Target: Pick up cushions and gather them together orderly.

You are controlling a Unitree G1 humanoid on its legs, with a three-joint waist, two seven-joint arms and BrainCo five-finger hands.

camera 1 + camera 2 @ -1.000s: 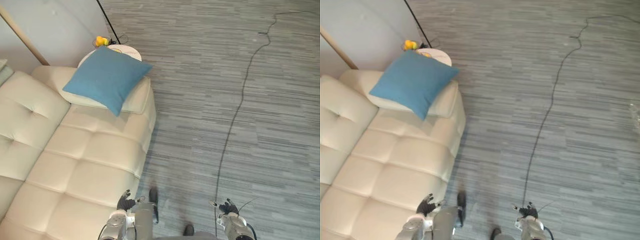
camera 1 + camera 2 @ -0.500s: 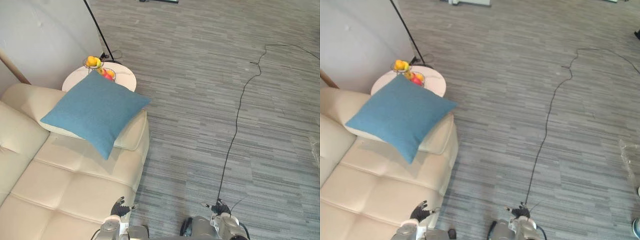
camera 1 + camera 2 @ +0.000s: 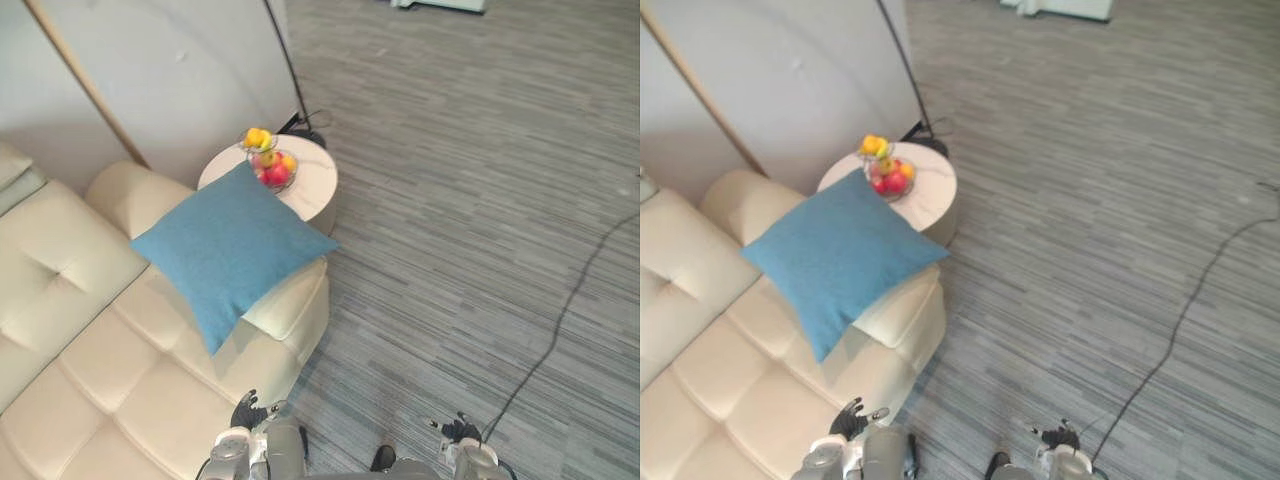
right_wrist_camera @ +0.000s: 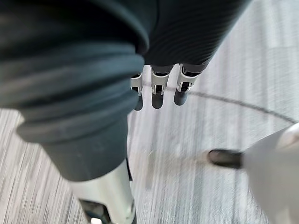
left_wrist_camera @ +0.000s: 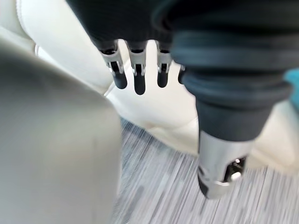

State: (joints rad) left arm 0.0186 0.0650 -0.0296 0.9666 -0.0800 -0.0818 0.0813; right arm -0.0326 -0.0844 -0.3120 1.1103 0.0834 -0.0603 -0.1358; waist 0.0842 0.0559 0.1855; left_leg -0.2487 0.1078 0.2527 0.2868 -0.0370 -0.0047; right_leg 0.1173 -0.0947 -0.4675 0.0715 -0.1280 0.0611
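Cream tufted leather sofa (image 3: pixel 70 330) at far left. Square blue fabric cushion (image 3: pixel 232 250) tilted on sofa's armrest end, lower corner over the seat. Round white side table (image 3: pixel 315 190) just past that armrest, small bowl of yellow and red fruit (image 3: pixel 273 170) on it. Left robot hand (image 5: pixel 139 78) low by sofa's front corner, fingers straight, spread, empty. Right robot hand (image 4: pixel 157 91) well clear of sofa, over grey striped floor (image 3: pixel 480 200), fingers straight, empty.

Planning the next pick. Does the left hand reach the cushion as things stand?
Probably not yet: the left hand hangs open, low beside the sofa, the cushion well ahead on its armrest; nothing blocks the way.
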